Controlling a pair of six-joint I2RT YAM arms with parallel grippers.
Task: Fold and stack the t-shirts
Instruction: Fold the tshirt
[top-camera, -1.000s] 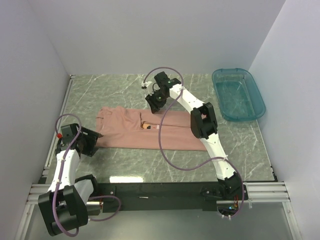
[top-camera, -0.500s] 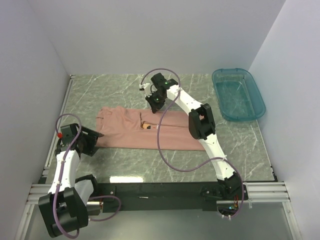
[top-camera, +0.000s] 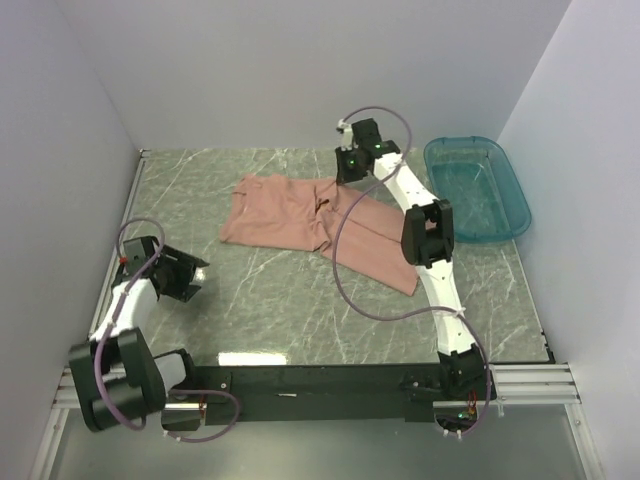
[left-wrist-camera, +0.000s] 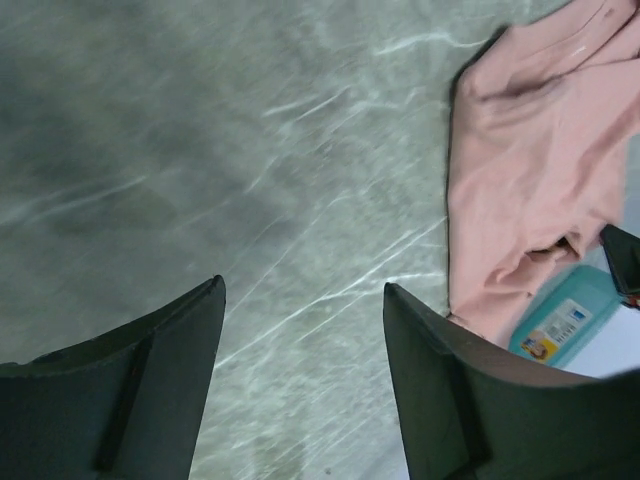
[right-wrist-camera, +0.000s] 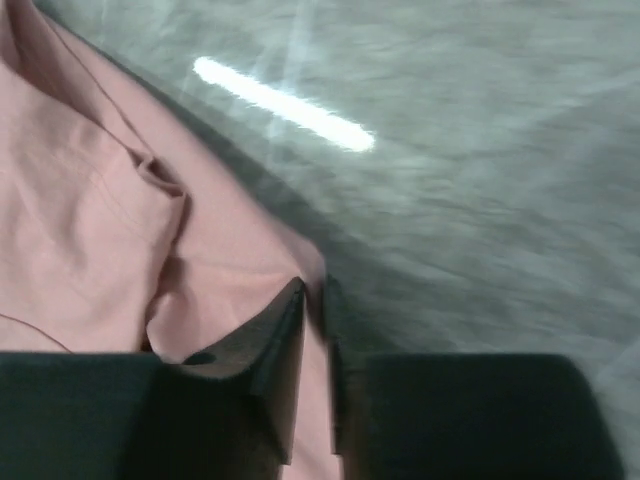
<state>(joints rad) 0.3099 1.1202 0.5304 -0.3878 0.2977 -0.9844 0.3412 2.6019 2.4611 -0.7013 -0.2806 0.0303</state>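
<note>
One salmon-pink t-shirt (top-camera: 290, 210) lies rumpled and slanted across the back middle of the table, one part trailing toward the right front. My right gripper (top-camera: 350, 178) is at the shirt's far edge, near the back of the table. In the right wrist view its jaws (right-wrist-camera: 313, 290) are shut on a fold of the pink t-shirt (right-wrist-camera: 90, 230). My left gripper (top-camera: 197, 280) hangs open over bare table at the left, well clear of the shirt. The left wrist view shows its gripper (left-wrist-camera: 303, 285) with only tabletop between the fingers and the t-shirt (left-wrist-camera: 530, 170) off to the right.
A teal plastic tub (top-camera: 475, 195) stands empty at the back right, close beside the right arm. White walls close in the table on the left, back and right. The green marbled tabletop (top-camera: 280, 310) lies bare in front of the shirt.
The right gripper closed on the shirt's far edge and pulled it toward the back right. The shirt went from flat to bunched and slanted, away from the left gripper.
</note>
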